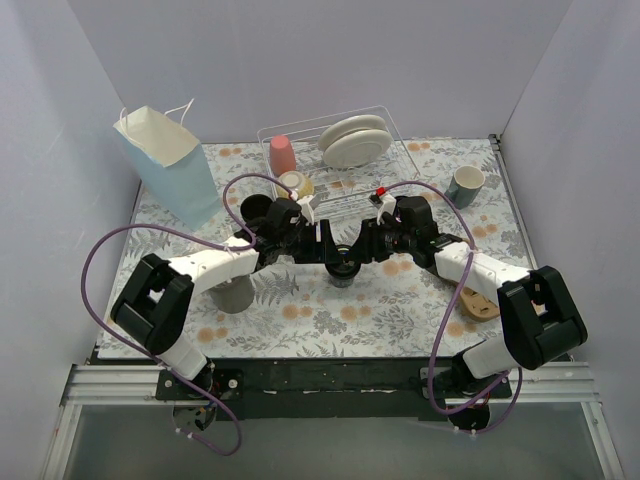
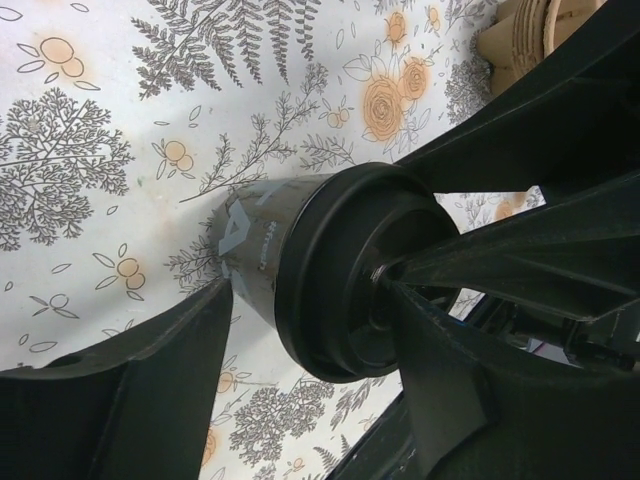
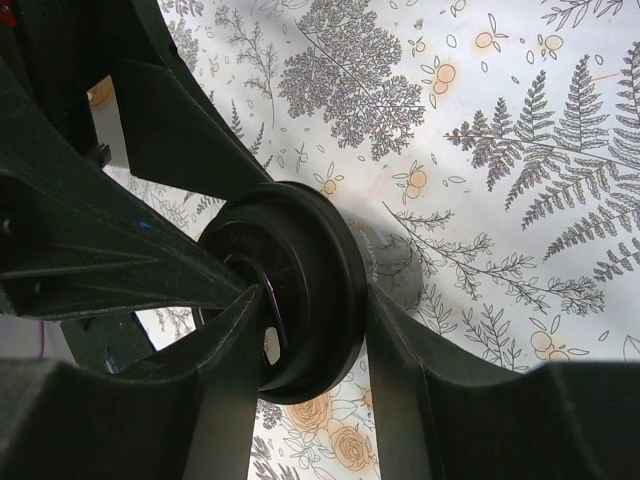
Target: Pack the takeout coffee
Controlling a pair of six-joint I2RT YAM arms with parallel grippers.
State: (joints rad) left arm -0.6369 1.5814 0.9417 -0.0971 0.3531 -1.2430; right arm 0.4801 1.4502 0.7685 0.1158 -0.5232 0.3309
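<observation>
A black takeout coffee cup with a round black lid (image 1: 343, 265) stands on the floral tablecloth at the middle. Both grippers meet over it. In the left wrist view the cup (image 2: 330, 280) sits between my left gripper (image 2: 310, 285) fingers: one touches the cup's wall, the other lies on the lid's top. In the right wrist view the cup (image 3: 300, 300) is held the same way by my right gripper (image 3: 305, 300), with one finger under the lid's rim and one on the lid's middle. A second black cup (image 1: 255, 210) stands beside the blue paper bag (image 1: 165, 165).
A grey metal cup (image 1: 236, 293) stands under the left arm. A blue-grey mug (image 1: 465, 185) is at the back right. A wire dish rack (image 1: 335, 150) with plates and a pink cup stands behind. A tan cardboard piece (image 1: 478, 300) lies under the right arm.
</observation>
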